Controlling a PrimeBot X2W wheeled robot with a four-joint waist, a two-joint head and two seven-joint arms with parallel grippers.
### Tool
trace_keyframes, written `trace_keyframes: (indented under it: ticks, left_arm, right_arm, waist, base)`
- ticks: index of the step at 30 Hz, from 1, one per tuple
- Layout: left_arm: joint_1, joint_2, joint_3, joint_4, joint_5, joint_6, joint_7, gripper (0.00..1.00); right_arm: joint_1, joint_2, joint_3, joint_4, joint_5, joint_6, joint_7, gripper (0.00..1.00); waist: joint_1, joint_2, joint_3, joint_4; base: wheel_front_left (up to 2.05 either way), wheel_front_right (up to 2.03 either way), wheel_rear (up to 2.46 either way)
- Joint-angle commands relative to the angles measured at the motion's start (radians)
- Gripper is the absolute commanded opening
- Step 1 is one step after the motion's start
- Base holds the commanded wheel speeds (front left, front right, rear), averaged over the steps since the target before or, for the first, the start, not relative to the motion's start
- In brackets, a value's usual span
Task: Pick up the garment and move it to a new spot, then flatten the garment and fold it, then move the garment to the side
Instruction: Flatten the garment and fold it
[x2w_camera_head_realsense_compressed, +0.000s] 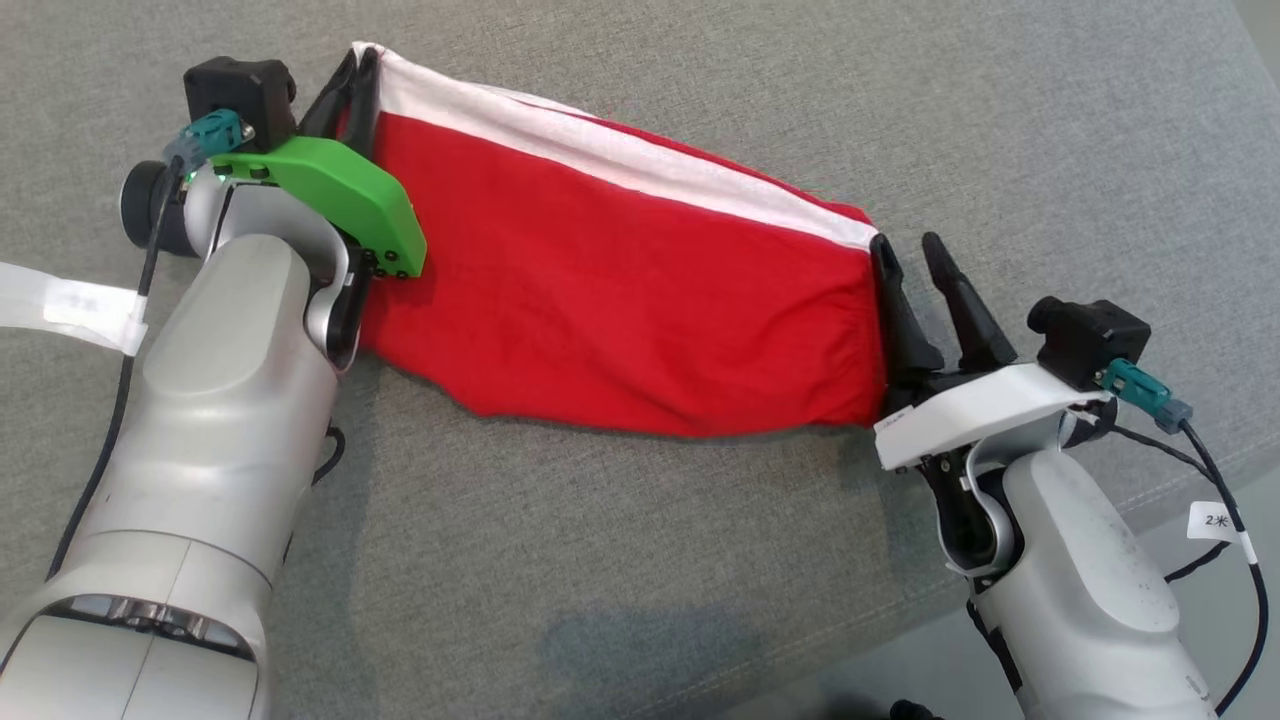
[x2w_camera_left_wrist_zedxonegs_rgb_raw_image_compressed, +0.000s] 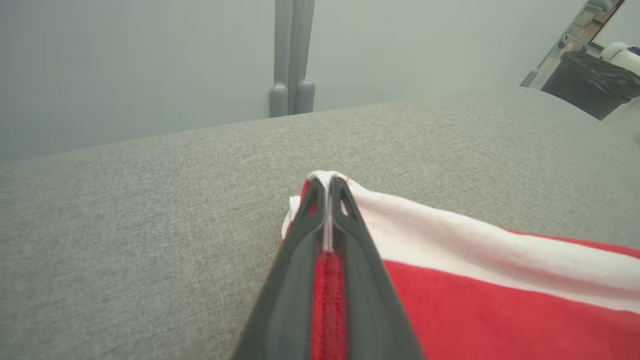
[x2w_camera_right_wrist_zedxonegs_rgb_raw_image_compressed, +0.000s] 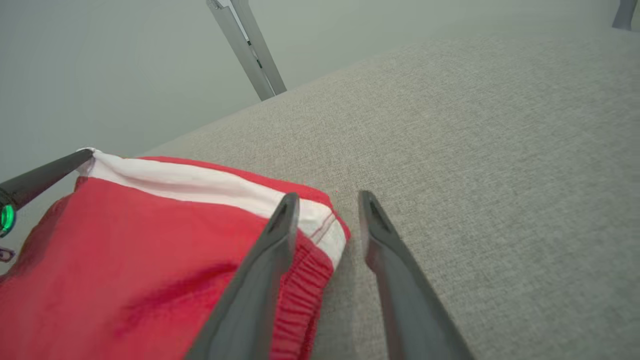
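Observation:
The garment (x2w_camera_head_realsense_compressed: 620, 300) is red with a white band along its far edge, spread in a long strip across the grey cushion. My left gripper (x2w_camera_head_realsense_compressed: 355, 75) is shut on its far left corner; in the left wrist view the red seam and white band (x2w_camera_left_wrist_zedxonegs_rgb_raw_image_compressed: 450, 240) are pinched between the dark fingers (x2w_camera_left_wrist_zedxonegs_rgb_raw_image_compressed: 300, 260). My right gripper (x2w_camera_head_realsense_compressed: 912, 250) stands open at the garment's right end, with the elastic red edge (x2w_camera_right_wrist_zedxonegs_rgb_raw_image_compressed: 300, 300) beside its left finger (x2w_camera_right_wrist_zedxonegs_rgb_raw_image_compressed: 270, 260) and nothing clamped between the two.
The grey fabric surface (x2w_camera_head_realsense_compressed: 640, 560) stretches all around, with its front edge at the lower right (x2w_camera_head_realsense_compressed: 1150, 500). A white strap (x2w_camera_head_realsense_compressed: 60, 305) lies at the left. A black bin (x2w_camera_left_wrist_zedxonegs_rgb_raw_image_compressed: 590, 82) and grey posts (x2w_camera_left_wrist_zedxonegs_rgb_raw_image_compressed: 291, 60) stand beyond the cushion.

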Motion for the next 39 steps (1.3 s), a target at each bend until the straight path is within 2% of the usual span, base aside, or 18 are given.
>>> trace_keyframes:
  ticks: [1, 14, 21, 29, 39]
  left_arm:
    - [-0.013, 0.006, 0.007, -0.009, 0.005, 0.004, -0.005, 1.0]
    - [0.108, -0.05, 0.009, -0.071, 0.013, -0.006, -0.004, 1.0]
    - [0.204, -0.06, -0.042, -0.02, -0.036, -0.008, 0.015, 1.0]
    - [0.2, -0.025, -0.053, 0.075, -0.088, -0.007, 0.079, 1.0]
    - [0.157, 0.023, -0.072, 0.117, -0.123, -0.008, 0.159, 1.0]
  right_arm:
    - [-0.005, -0.003, -0.004, -0.009, 0.0, 0.0, -0.004, 1.0]
    - [0.083, -0.003, -0.106, -0.095, -0.077, 0.0, -0.004, 1.0]
    - [0.168, -0.003, -0.18, -0.157, -0.146, 0.0, -0.004, 1.0]
    - [0.222, -0.003, -0.214, -0.2, -0.157, 0.0, -0.004, 1.0]
    - [0.217, -0.003, -0.209, -0.226, -0.138, 0.0, -0.004, 1.0]
  waist:
    - [0.0, 0.0, -0.004, 0.003]
    - [0.0, 0.0, -0.11, 0.051]
    - [0.0, 0.0, -0.191, 0.079]
    - [0.0, 0.0, -0.208, 0.055]
    - [0.0, 0.0, -0.164, -0.005]
  base:
    - [0.0, 0.0, 0.0]
    - [0.0, 0.0, 0.0]
    - [0.0, 0.0, 0.0]
    - [0.0, 0.0, 0.0]
    - [0.0, 0.0, 0.0]
